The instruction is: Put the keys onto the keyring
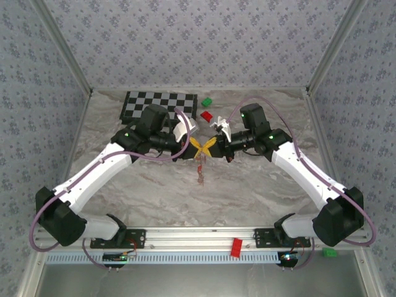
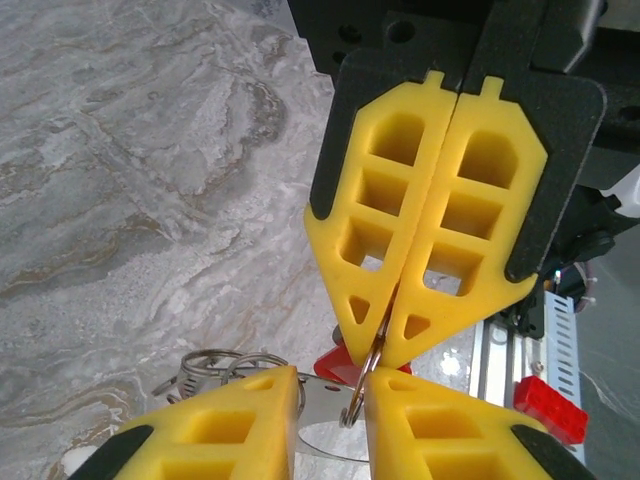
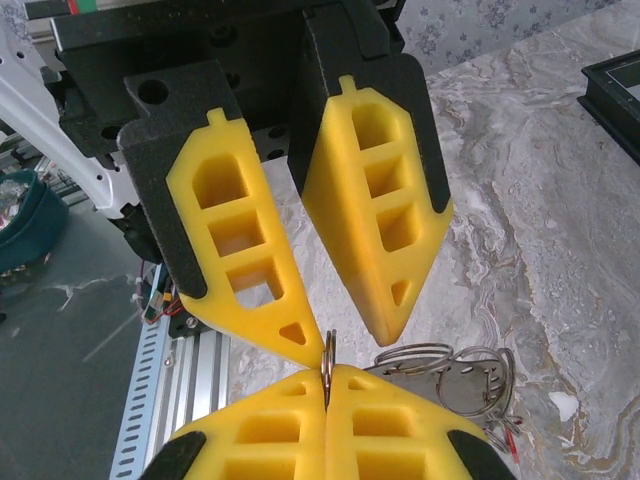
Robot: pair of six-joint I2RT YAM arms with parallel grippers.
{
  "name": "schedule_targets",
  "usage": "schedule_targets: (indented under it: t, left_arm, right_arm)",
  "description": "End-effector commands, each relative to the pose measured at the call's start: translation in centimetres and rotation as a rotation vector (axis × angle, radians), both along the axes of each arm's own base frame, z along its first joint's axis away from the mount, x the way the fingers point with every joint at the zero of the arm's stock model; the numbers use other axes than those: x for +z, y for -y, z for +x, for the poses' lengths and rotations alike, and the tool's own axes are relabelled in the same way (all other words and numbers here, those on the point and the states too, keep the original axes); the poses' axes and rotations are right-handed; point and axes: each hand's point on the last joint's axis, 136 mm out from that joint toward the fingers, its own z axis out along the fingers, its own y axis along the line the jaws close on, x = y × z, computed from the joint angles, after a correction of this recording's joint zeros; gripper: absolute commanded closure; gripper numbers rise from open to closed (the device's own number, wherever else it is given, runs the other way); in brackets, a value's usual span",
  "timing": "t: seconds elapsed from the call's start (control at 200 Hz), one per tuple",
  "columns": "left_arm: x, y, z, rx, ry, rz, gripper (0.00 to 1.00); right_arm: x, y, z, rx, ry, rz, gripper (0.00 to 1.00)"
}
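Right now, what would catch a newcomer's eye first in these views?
The two yellow-fingered hands meeting tip to tip at the middle of the marble table: the right hand is shut on a thin metal ring, while the left hand faces it with its fingers apart. Next comes the checkerboard at the table's back left.

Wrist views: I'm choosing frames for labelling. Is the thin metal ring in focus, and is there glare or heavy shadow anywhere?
Left wrist view: the thin grey metal ring pinched by the right gripper is sharp, and the grey marbled tabletop is evenly lit, without harsh glare. Right wrist view: the ring is sharp too, and the background at left is soft. Top external view: even light, with no strong shadows under the white arms.
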Motion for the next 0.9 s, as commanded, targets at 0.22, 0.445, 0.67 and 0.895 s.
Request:
schedule_targets:
  t: [0.22, 0.445, 0.67, 0.895]
  left_arm:
    - [1.4, 0.9, -0.8, -0.063, -0.015, -0.047, 0.92]
    - [1.4, 0.9, -0.5, -0.051, -0.007, -0.045, 1.00]
    - [1.6, 0.5, -0.2, -0.017, 0.031, -0.045, 1.00]
    - [2.4, 0.3, -0.4, -0.016, 0.051, -0.074, 1.00]
  right_arm:
    - [2.0, -0.4, -0.9, 0.055, 0.046, 0.049, 1.00]
    - [1.9, -0.4, -1.0, 0.058, 0.043, 0.049, 1.00]
    - [1.7, 0.0, -0.7, 0.030, 0.054, 0.039, 0.95]
    - [2.2, 0.5, -0.5, 0.003, 0.076, 0.062, 0.91]
